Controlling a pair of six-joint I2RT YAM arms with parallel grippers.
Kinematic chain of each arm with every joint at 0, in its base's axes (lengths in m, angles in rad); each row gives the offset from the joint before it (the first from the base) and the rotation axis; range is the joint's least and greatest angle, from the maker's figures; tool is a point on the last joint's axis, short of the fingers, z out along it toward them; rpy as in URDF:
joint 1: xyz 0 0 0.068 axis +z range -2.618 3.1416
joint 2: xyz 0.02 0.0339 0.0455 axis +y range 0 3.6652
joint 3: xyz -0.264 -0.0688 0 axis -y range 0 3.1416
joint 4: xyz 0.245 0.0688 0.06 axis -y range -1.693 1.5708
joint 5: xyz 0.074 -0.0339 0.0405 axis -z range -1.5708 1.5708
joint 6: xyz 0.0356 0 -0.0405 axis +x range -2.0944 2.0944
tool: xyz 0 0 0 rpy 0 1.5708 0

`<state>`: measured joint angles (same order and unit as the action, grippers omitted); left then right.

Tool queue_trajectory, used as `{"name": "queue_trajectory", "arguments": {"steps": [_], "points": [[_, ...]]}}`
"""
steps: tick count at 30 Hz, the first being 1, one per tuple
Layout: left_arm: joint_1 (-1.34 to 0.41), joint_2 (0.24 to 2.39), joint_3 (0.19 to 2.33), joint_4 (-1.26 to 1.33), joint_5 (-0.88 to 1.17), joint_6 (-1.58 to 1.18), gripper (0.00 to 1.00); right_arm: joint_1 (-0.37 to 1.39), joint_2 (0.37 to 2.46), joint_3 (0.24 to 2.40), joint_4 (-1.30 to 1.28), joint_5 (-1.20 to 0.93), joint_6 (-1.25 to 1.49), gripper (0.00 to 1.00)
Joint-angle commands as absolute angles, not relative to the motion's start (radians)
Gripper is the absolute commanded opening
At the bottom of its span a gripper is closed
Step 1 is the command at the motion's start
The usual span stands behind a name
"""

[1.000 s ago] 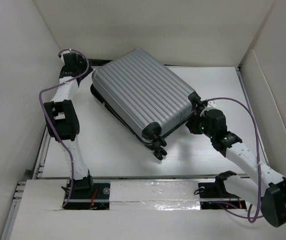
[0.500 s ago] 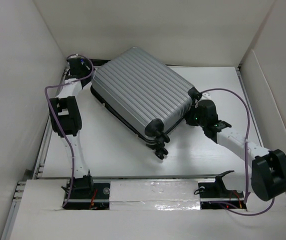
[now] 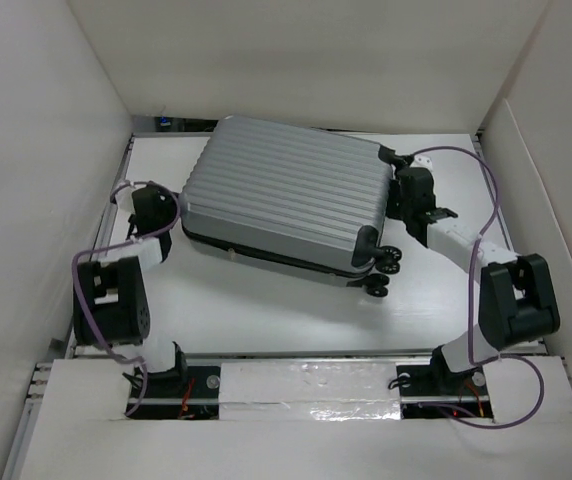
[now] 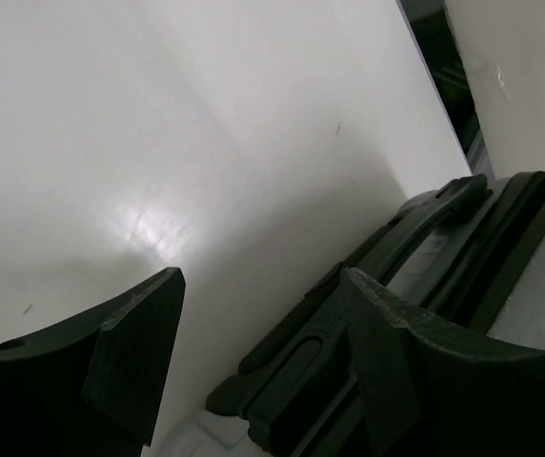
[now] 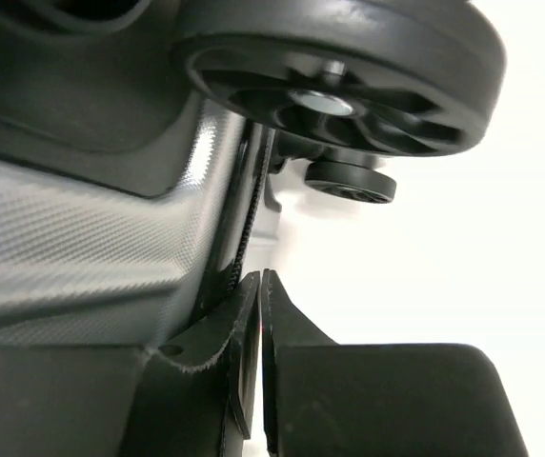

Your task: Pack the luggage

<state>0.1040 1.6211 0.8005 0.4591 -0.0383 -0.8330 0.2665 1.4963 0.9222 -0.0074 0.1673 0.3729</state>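
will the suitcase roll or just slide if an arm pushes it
Probably slides: the suitcase lies flat on its shell, so its wheels likely bear no load. The ribbed hard shell looks stiff. Being large, it may pivot rather than move straight.

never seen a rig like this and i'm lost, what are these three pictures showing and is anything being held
This is a table-top robot: a left arm and a right arm, bolted at the near edge of a white table. Each ends in a two-finger gripper. The wide picture looks down from above and behind them. A silver-grey ribbed suitcase lies flat on the table, its black wheels toward the right arm. The two close-ups come from cameras on the wrists. The left gripper stands open at the suitcase's dark end, gripping nothing. The right gripper is shut, its tips beside the zip seam, close to a spinner wheel. Nothing shows between them.
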Motion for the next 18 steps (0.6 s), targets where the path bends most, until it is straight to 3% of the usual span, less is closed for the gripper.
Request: {"name": "queue_trajectory", "arguments": {"steps": [1,12,14,15,18], "points": [[-0.041,1.421,0.678,0.509,0.051,-0.831,0.64,0.314,1.574,1.095,0.158,-0.06,0.359,0.11],[-0.196,0.815,0.321,0.401,-0.077,-0.882,0.64,0.295,1.942,1.668,-0.115,-0.284,0.319,0.18],[-0.196,0.744,0.308,0.361,-0.126,-0.862,0.66,0.295,1.947,1.7,-0.127,-0.279,0.321,0.32],[-0.196,0.691,0.313,0.336,-0.141,-0.853,0.7,0.281,1.938,1.706,-0.13,-0.275,0.321,0.47],[-0.196,0.654,0.37,0.293,-0.189,-0.839,0.78,0.253,1.879,1.698,-0.135,-0.271,0.337,0.65]]}}
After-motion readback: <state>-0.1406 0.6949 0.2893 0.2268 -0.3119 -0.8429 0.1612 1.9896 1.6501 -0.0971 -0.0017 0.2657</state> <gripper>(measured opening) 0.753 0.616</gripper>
